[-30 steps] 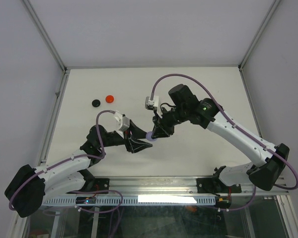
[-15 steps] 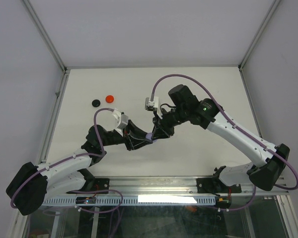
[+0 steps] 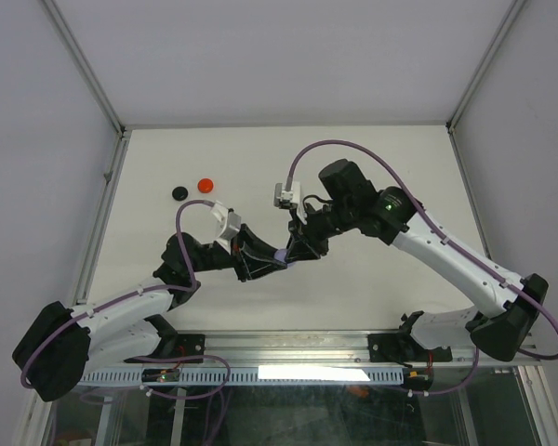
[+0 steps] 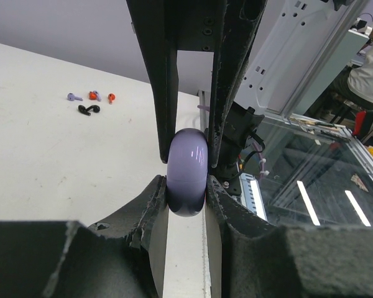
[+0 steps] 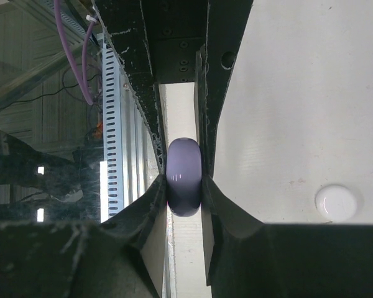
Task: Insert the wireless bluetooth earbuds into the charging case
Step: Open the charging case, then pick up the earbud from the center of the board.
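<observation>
Lavender and glossy, the case (image 4: 187,172) hangs well above the table (image 3: 372,167), between the two arms and towards the near edge. A second ago the left gripper (image 3: 263,264) stood wide beside it. It has since closed, and its fingers now press the case's lower flanks. The right gripper (image 3: 300,247) has not altered: nearly closed, it clamps the upper half from the opposite side. Both claws thus hold the one case, each drawn in narrow around it.

I judge this to be either a handover or a two-handed brace for lifting the lid. Either way, no bud can go in until the case is opened.

The case is a smooth, rounded pebble, seen edge-on in both wrist views, with soft highlights along its curve. No gap shows, so it looks shut, though the seam is too faint to place.

The left wrist view shows a purple bud (image 4: 74,97) and a black bud (image 4: 89,110) on the table, well apart from the case, with orange-red bits (image 4: 94,95) beside them.
</observation>
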{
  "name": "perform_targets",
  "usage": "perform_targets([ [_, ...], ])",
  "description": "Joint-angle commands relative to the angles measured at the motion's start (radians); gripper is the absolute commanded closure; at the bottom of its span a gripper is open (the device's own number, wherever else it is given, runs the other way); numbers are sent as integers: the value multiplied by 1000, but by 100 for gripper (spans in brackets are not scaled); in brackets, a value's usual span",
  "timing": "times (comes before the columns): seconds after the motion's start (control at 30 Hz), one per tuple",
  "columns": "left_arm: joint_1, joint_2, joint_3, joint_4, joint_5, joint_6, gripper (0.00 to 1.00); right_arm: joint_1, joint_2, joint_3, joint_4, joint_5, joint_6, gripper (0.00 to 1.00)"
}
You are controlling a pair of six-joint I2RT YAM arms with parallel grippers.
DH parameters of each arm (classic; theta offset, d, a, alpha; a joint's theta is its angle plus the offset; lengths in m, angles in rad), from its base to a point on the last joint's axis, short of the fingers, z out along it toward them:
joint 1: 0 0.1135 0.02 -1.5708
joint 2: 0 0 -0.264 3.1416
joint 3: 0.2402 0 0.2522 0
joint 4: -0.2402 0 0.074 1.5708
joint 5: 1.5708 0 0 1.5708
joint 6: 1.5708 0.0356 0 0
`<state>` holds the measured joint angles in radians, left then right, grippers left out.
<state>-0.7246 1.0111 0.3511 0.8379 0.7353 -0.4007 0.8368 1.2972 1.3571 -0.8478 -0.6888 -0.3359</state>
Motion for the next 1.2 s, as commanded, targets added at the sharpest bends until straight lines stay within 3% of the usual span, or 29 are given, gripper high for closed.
perform_targets([
  [0.0, 2, 14, 33, 26, 54, 1, 100, 7, -44, 7, 94, 9, 5, 92],
  [0.1, 2, 5, 16, 42, 54, 26, 100, 7, -49, 5, 93, 37, 6, 82],
  [0.4, 2, -56, -47, 100, 90, 135, 100, 7, -89, -23, 124, 127, 26, 64],
  [0.7, 1, -64, -74, 105, 62, 180, 100, 5, -107, -34, 138, 201, 45, 57],
  [0.9, 2, -62, -132, 144, -100, 202, 100, 5, -122, -59, 164, 280, 109, 49],
  [1.17, 1, -74, -270, 282, -366, 227, 100, -74, -112, -121, 141, 552, 275, 41],
])
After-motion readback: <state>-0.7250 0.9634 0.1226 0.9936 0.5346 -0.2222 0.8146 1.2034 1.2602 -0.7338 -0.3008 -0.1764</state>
